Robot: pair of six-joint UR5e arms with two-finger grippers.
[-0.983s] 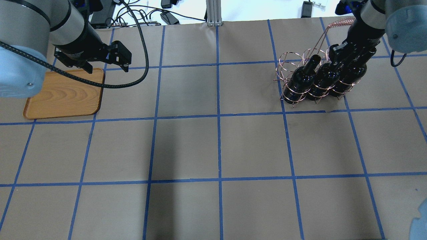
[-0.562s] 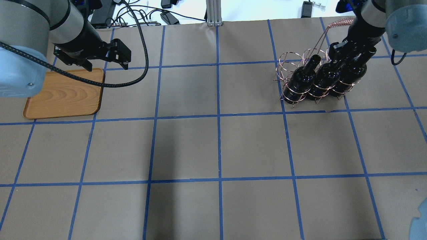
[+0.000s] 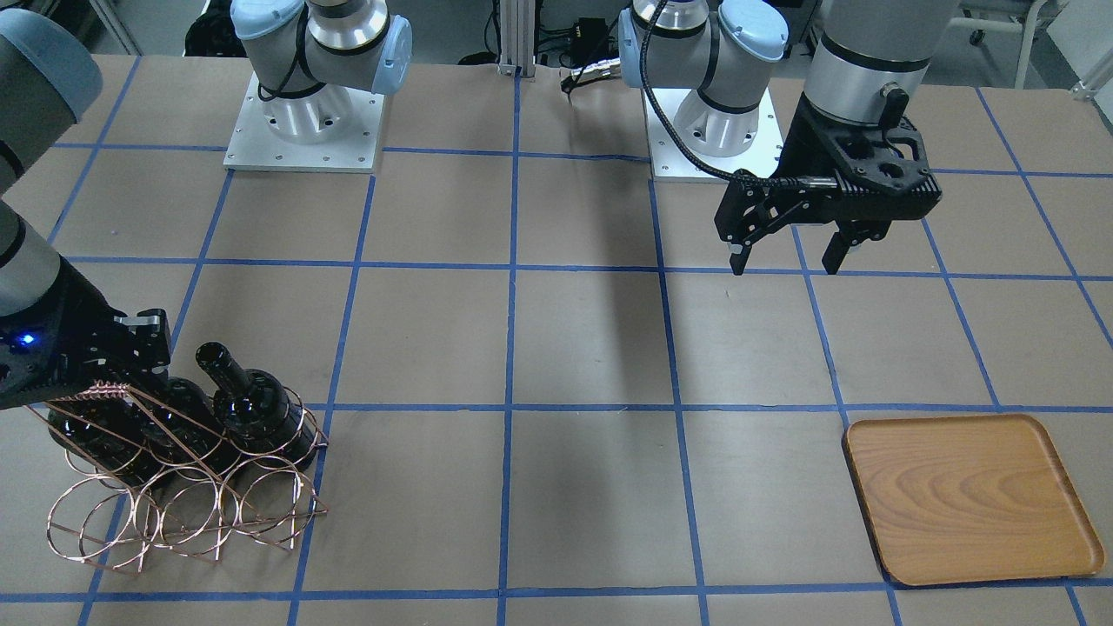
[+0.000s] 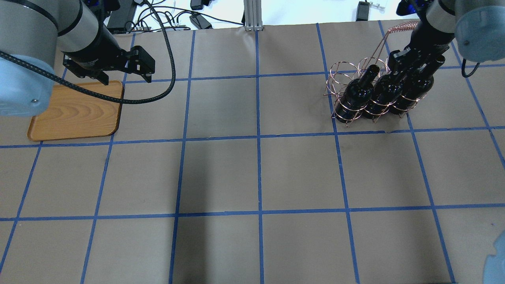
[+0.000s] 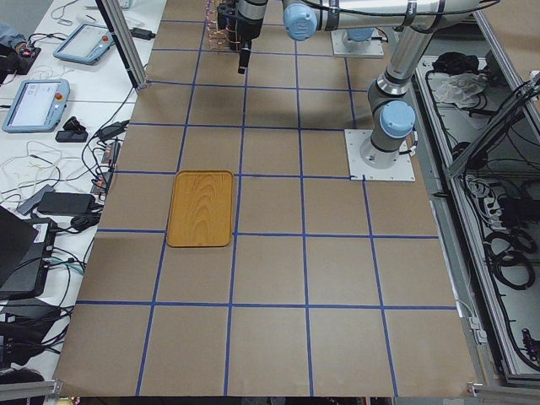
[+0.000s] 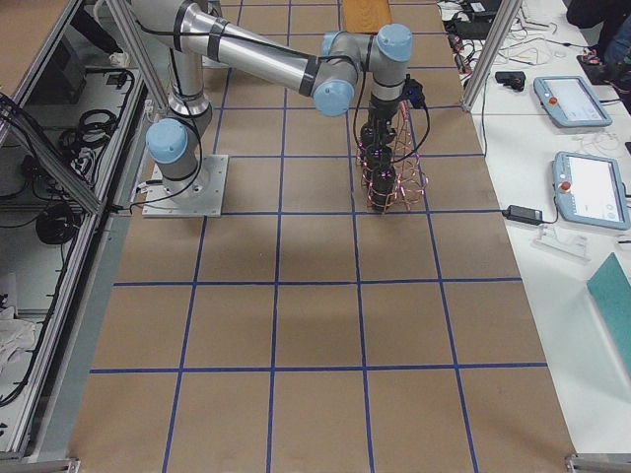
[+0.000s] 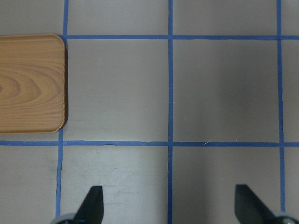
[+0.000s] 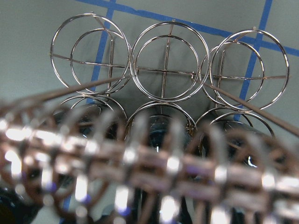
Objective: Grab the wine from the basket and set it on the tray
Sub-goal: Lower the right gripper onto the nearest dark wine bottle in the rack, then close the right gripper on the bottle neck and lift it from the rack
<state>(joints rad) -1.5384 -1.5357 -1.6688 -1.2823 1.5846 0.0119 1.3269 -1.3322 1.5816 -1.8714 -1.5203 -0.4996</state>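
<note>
Three black wine bottles stand in the copper wire basket (image 4: pixel 342 77) at the table's far right; it also shows in the front view (image 3: pixel 183 513). The nearest-to-centre bottle (image 4: pixel 358 91) (image 3: pixel 254 402) shows its neck. My right gripper (image 4: pixel 410 63) (image 3: pixel 130 348) sits over the necks of the other two bottles (image 4: pixel 412 87), at the coiled handle (image 4: pixel 404 27). Its fingers are hidden, so I cannot tell its state. My left gripper (image 4: pixel 127 81) (image 3: pixel 787 261) (image 7: pixel 168 200) hangs open and empty beside the wooden tray (image 4: pixel 75 112) (image 3: pixel 969 496) (image 7: pixel 28 84).
The basket's far row of rings (image 8: pixel 168 65) holds nothing. The arm bases (image 3: pixel 304 122) (image 3: pixel 713 130) stand at the robot's side. A metal post (image 4: pixel 252 15) and cables lie beyond the far edge. Brown paper with blue tape lines covers the table.
My right gripper has shifted slightly toward the far edge over the bottle necks. The bottles and basket have not moved. My left gripper has barely moved.
</note>
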